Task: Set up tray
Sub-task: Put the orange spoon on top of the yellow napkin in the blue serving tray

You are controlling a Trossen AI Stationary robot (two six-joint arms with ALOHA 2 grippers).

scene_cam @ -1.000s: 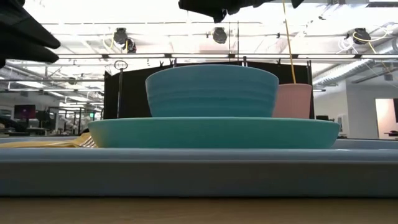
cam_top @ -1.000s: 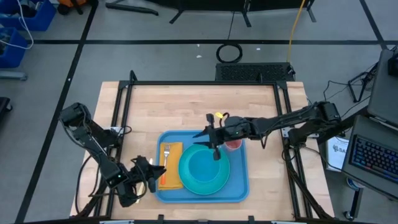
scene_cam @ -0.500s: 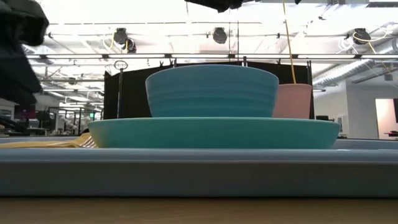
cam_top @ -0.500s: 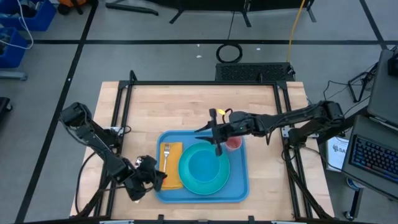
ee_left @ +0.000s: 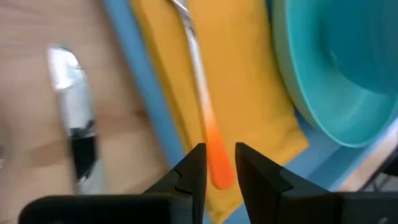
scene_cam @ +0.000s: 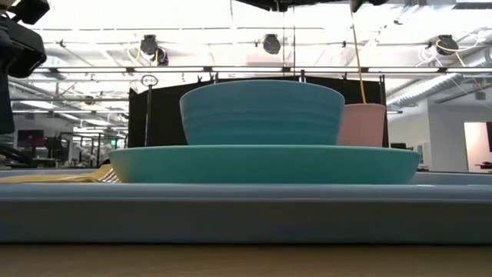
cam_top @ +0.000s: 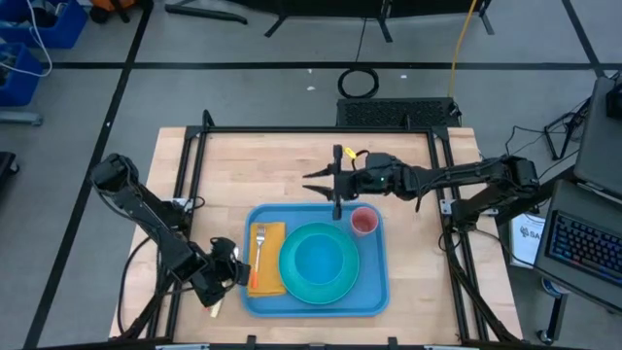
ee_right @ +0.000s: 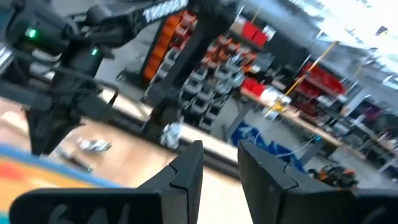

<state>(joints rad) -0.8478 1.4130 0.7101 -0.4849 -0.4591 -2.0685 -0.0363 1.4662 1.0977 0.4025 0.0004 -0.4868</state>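
Five things sit on your tray (cam_top: 374, 292) already, plate (cam_top: 318, 264), bowl, napkin (cam_top: 269, 261), fork (cam_top: 260, 243) and cup (cam_top: 364, 222), while both claws, left (cam_top: 239, 272) and right (cam_top: 335, 184), hold nothing, fingers slightly apart.

Tray (cam_top: 374, 292): blue plastic, smooth, faint sheen along the low rim. Table (cam_top: 292, 165): light wood, visible plank grain, matt finish, bordered by a black metal frame (cam_top: 321, 129). Plate (cam_top: 319, 264): turquoise, smooth, glazed look with soft gloss; bowl (scene_cam: 261, 113) of the same finish, faintly ribbed on its outer wall. Cup (cam_top: 364, 222), at the plate's 1 o'clock: pink, matt. Napkin (ee_left: 249, 81): yellow cloth, matt, slightly creased. Fork (ee_left: 198, 59): shiny metal shaft, orange plastic handle. Knife (ee_left: 78, 134), on the table off the tray: bright metal blade, pale cream handle.
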